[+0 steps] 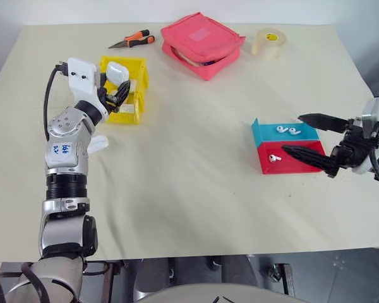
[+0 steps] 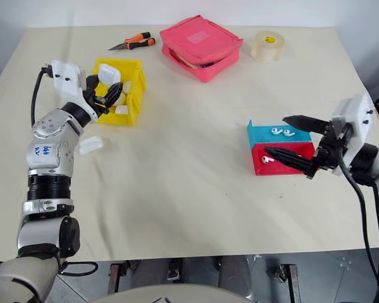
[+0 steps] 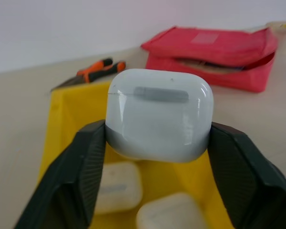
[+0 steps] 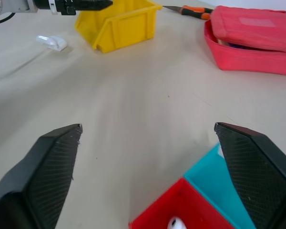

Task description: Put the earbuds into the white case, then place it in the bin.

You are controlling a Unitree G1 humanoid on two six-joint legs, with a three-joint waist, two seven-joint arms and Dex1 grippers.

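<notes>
Over the bin (image 1: 131, 79) near the surface's far left corner, the left tool (image 3: 157, 157) grips the white case (image 3: 159, 114), right tool (image 1: 316, 142) spread empty; an early release could bounce it off the rim.

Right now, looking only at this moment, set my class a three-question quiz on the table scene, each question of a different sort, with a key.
1. True or false: the left gripper holds a white case over the yellow bin.
2. How many earbuds lie in the teal tray? A one, B two, C three.
3. Fill in: the right gripper is ____ beside the red tray.

Key: 1 true; 2 B; 3 open.
</notes>
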